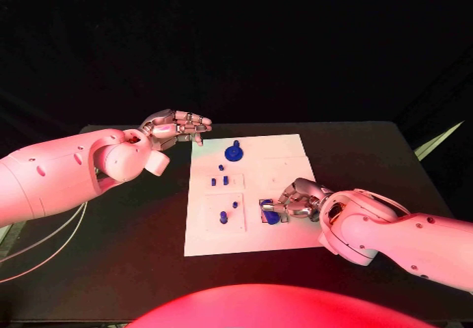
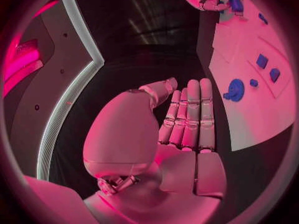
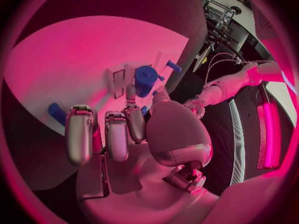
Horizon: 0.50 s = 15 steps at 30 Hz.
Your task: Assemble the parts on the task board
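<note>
We see the right hand (image 1: pixel 294 200) low over the near right part of the task board (image 1: pixel 286 154), its fingers curled down around a stubby blue part (image 1: pixel 271 217) that sits at a small square seat there; the fingertips touch or nearly touch it, and we cannot tell for sure whether it is truly gripped. In the right wrist view the same blue part (image 3: pixel 145 79) stands just beyond the fingers (image 3: pixel 116 134), which are bent forward side by side. The right arm reaches in from the near right with the wrist angled toward the board's middle.

The left hand (image 1: pixel 180 127) hovers off the board's far left corner, above the black table (image 1: pixel 118 260), holding nothing; its fingers are close together and only lightly bent, and in the left wrist view they lie straight and side by side (image 2: pixel 190 117). A round blue part (image 1: pixel 234 152) lies on the board's far end, near that hand but apart from it. Smaller blue pieces (image 1: pixel 220 181) sit along the board's left half, between the two hands
</note>
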Motion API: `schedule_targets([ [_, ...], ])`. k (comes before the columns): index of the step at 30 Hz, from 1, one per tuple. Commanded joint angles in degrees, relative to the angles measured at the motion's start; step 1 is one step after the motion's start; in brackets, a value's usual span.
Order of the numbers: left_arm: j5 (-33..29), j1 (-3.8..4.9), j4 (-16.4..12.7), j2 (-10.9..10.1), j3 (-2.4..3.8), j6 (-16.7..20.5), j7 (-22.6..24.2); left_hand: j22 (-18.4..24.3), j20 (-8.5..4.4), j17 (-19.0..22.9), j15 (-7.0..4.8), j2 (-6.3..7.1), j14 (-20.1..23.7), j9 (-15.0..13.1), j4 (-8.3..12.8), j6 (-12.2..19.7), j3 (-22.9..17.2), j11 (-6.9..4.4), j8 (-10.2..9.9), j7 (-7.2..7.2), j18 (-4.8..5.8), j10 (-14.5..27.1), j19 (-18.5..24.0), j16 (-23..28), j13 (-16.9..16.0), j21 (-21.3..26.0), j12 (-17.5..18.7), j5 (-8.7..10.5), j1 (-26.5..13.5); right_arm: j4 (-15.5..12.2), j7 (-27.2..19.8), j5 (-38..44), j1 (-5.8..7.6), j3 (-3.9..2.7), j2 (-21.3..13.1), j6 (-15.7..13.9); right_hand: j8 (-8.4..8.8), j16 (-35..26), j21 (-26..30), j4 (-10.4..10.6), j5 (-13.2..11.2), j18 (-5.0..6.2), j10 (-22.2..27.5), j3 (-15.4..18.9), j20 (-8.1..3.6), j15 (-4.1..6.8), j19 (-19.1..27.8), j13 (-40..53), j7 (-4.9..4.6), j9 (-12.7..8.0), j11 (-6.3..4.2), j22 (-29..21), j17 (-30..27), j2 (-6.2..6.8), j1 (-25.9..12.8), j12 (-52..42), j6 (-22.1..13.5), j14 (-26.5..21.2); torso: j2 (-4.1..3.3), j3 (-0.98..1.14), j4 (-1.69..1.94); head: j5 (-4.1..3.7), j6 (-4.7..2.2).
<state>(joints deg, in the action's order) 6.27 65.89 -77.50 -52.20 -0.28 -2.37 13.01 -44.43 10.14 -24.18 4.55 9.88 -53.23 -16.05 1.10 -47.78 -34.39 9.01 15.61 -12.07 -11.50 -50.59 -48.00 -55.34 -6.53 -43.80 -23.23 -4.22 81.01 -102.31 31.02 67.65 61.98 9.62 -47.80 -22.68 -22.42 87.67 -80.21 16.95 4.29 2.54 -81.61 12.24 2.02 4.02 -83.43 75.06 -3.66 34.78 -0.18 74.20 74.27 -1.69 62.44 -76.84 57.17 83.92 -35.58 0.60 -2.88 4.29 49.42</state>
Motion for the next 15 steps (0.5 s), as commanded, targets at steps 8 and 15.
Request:
schedule_targets([
  [8,-0.1,0.02,-0.2,0.0,0.04,-0.2,-0.1,0.5,0.19,0.6,0.60,-0.76,0.1,-0.5,-0.9,0.7,1.8,0.50,-1.2,-1.14,1.01,0.2,-0.1,0.3,0.6,0.8,0.7,-1.37,-1.8,0.2,-0.3,0.8,-0.05,-0.01,0.3,-0.9,-1.62,0.5,-0.7,-0.1,-0.1,-0.93,-1.2,3.1,-0.27,0.27,-4.9,3.9,0.07,0.6,-0.43,13.7,11.8,-0.30,-3.4,0.8,0.8,5.2,0.02,0.00,0.02,-0.02,0.03],
  [15,-0.1,0.02,-0.2,-0.1,0.03,-0.2,-0.1,0.5,0.20,0.6,0.61,-0.75,0.2,-0.5,-0.9,0.7,1.8,0.50,-1.2,-1.14,1.01,0.3,-0.1,0.3,0.6,0.8,0.7,-1.37,-1.8,-0.6,-1.5,1.1,-0.05,-0.01,-0.8,-0.9,-1.85,0.6,-0.8,-0.5,-0.1,-0.95,-1.4,3.1,-0.23,0.25,-4.9,4.2,0.08,0.7,-0.43,13.7,11.9,-0.69,-0.1,0.8,0.6,5.3,0.02,0.06,0.00,-0.02,0.07],
])
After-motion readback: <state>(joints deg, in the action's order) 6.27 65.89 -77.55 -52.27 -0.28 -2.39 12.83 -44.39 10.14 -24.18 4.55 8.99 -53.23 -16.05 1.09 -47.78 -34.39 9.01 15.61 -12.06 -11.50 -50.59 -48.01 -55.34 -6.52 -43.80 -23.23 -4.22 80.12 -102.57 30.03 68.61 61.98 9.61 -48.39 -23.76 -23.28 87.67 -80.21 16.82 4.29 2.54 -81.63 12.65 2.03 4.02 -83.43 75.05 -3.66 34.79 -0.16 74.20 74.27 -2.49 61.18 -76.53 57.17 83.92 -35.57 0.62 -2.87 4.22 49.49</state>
